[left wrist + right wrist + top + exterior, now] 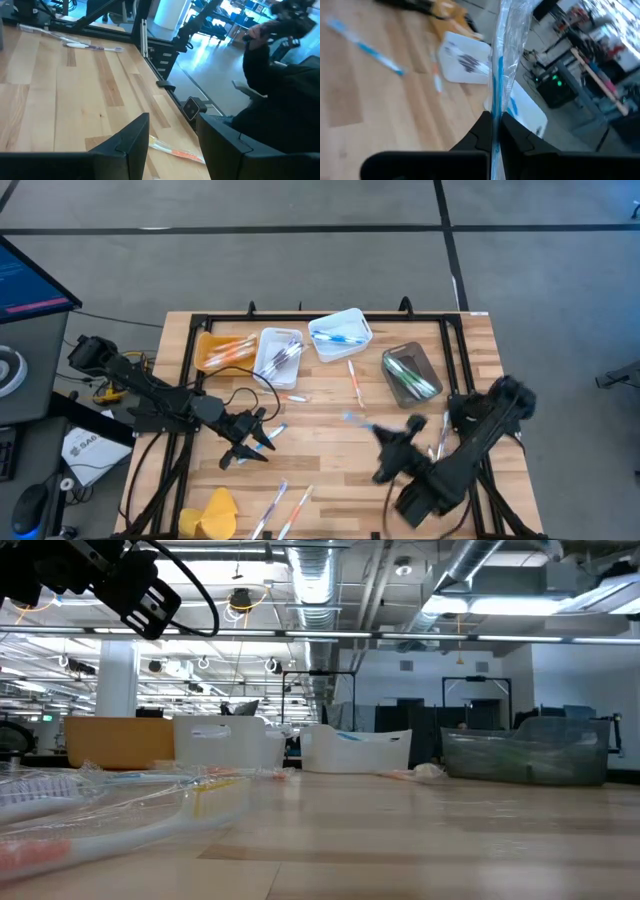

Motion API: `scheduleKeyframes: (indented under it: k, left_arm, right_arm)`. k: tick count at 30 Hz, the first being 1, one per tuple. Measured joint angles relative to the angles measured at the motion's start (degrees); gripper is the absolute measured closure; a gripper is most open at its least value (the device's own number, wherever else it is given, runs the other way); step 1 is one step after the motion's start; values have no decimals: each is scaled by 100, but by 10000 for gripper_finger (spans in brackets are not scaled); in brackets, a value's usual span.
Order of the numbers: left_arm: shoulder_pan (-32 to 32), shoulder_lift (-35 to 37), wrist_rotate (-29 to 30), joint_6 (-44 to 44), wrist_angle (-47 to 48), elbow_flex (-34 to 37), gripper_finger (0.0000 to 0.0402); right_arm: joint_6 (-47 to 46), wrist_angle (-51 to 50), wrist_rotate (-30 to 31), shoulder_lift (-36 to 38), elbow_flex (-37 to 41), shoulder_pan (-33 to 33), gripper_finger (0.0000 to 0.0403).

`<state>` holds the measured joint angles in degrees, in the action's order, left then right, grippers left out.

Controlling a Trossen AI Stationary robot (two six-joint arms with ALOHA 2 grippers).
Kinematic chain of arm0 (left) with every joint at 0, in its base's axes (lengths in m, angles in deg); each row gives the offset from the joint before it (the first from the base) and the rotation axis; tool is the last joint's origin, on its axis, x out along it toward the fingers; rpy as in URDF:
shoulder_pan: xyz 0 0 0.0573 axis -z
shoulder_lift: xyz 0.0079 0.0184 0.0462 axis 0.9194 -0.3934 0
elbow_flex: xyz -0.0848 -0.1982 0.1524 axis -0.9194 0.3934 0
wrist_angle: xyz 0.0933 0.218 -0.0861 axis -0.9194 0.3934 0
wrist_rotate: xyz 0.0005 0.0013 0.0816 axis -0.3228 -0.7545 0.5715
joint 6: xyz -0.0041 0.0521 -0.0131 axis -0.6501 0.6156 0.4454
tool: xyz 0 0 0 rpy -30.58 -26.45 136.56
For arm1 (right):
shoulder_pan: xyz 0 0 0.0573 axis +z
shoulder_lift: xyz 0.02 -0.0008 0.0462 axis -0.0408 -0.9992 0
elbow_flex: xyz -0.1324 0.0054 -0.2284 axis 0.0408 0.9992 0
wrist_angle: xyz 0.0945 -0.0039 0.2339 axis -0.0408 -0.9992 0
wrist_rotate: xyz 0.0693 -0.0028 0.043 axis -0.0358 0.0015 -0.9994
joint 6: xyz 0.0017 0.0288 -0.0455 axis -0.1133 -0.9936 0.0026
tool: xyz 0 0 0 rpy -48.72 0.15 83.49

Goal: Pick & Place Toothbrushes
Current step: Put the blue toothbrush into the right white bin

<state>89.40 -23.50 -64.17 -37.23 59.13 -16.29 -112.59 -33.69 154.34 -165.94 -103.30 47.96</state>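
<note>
**Between the right gripper's fingers: one wrapped blue toothbrush**

Pinched in the shut right gripper (495, 131), a blue toothbrush (496, 75) in clear crinkled wrap stands up past the fingertips, above mid-table. Judged light, stiff and slippery in its film; best taken mid-handle, across the narrow width. Other toothbrushes (283, 505) lie loose near the table's front edge. Four bins (340, 335) line the back. Left gripper (250, 442) hovers partly spread, empty, over a wrapped blue toothbrush (172, 150).
</note>
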Motion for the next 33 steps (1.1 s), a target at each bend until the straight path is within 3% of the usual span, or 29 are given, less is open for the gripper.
scheduleKeyframes:
  k: [3, 6, 12, 19, 24, 30, 33]
  left_arm:
    - [0, 0, -1, -50, 5, 0, 243]
    - [0, 0, -1, -105, 17, 2, 243]
    - [-57, 0, 68, 93, -31, 2, 243]
    - [-429, 0, 165, 663, -95, 2, 243]
    - [-808, 0, 165, 1295, -125, 2, 243]
    - [-1309, 0, -32, 1576, -122, 2, 243]
    - [-1502, 0, -78, 1576, -122, 2, 243]
  right_arm:
    - [-810, 307, 96, 740, 1177, 0, 398]
    - [-847, 1421, 285, 1295, 2249, -4, 398]
    - [1412, 4323, 205, 1898, 3672, -261, 398]
    - [4211, 6415, -1812, 2300, 4209, -1393, 398]
    - [5269, 6754, -2899, 2599, 4212, -2502, 398]
    - [6804, 7124, -4853, 2797, 4212, -3774, 398]
    - [7223, 7153, -5153, 2835, 4209, -4350, 398]
